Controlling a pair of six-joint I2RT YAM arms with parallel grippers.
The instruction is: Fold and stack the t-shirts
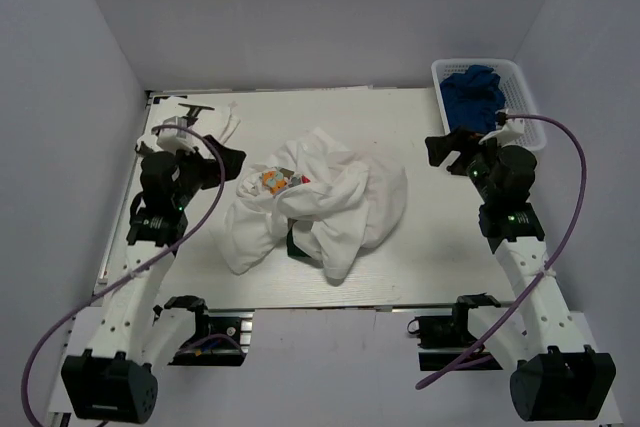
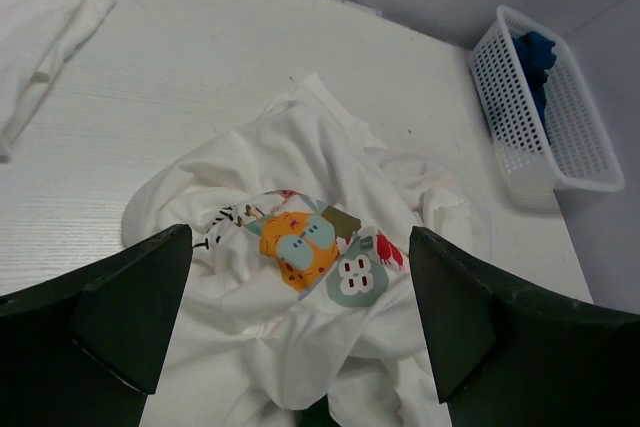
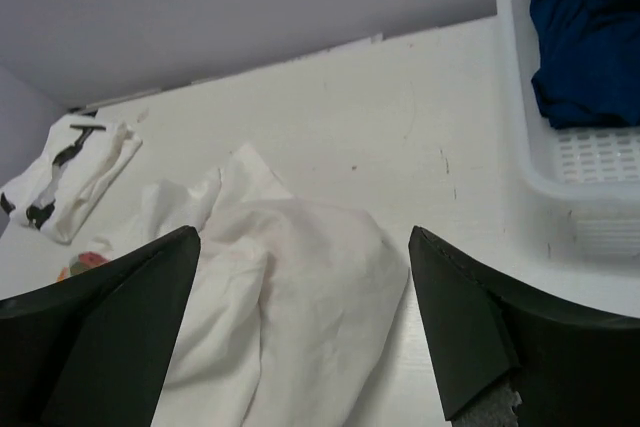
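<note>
A pale wooden table (image 1: pixel 420 257) is carrying a crumpled heap of white cloth t-shirts (image 1: pixel 335 202) at its middle. Far right of the heap, a white plastic lattice basket (image 2: pixel 540 147) is holding bunched dark blue cloth (image 3: pixel 590 27). Far left of the heap, a smaller white t-shirt with black print (image 3: pixel 70 172) is lying apart. The left gripper (image 2: pixel 300 347) and right gripper (image 3: pixel 300 337) are hanging either side of the heap, fingers spread wide, gripping nothing. An orange cartoon cat print (image 2: pixel 300 247) is showing on the heap; the black lettering beside it is too creased to read.

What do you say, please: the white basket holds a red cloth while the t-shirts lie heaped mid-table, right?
The cloth is dark blue, not red; the top external view shows it in the basket, t-shirts heaped mid-table.
</note>
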